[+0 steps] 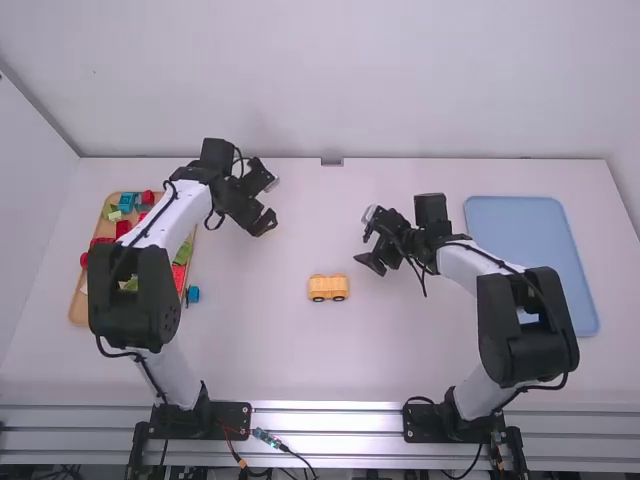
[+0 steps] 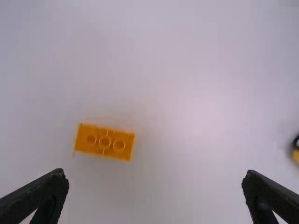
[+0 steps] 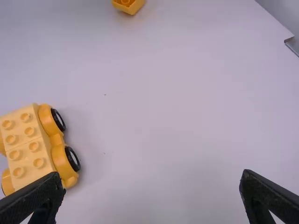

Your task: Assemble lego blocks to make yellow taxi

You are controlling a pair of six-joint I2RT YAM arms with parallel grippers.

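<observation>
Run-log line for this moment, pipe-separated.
wheeled yellow base: upright, studs bare | loose yellow brick: underside up | left gripper: open, empty, near brick | right gripper: open, empty | taxi: unfinished

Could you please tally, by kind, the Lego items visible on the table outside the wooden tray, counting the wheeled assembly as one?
Wheeled yellow assembly: 1
Loose yellow brick: 1
Blue block: 1
Total: 3

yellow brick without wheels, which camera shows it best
The left wrist view: the yellow brick is whole there, with three round tubes in its hollow underside. The high view gives a faint, small patch of it; the right wrist view catches part, cut off by the edge.
</observation>
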